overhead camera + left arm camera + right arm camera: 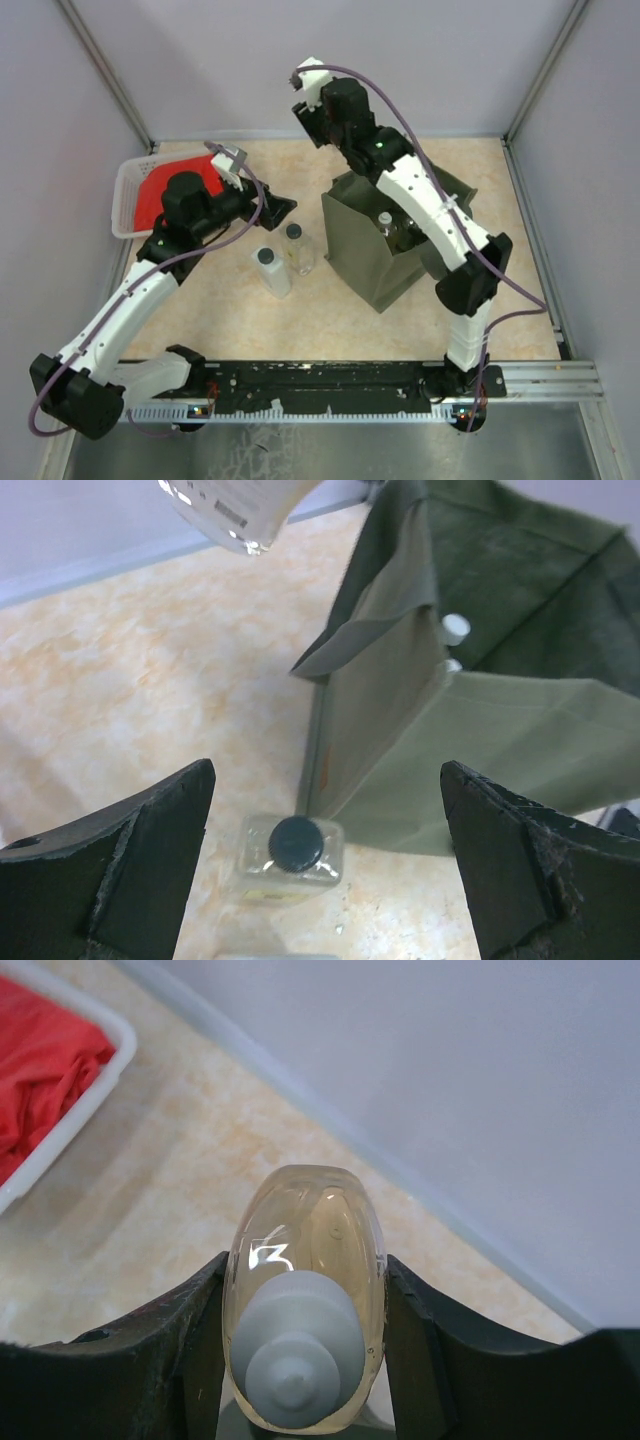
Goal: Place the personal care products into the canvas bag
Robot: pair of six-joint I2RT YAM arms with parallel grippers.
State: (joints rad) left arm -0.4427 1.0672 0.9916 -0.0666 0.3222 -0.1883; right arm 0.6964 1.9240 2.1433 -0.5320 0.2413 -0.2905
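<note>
1 amber bottle (305, 1230) clamped in right gripper (305, 1290), above table (150, 1220) | black-cap bottle (293, 852) on table beside bag (500, 720), below left gripper (327, 780), spread wide, empty | 2 white caps show inside bag

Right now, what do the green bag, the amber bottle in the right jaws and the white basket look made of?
Green bag: matte woven fabric, likely canvas; its walls fold and sag. Amber bottle: clear glossy plastic, probably, judging by sharp highlights; its cap looks matte white plastic. White basket: moulded plastic, seemingly, with a lattice wall.
</note>
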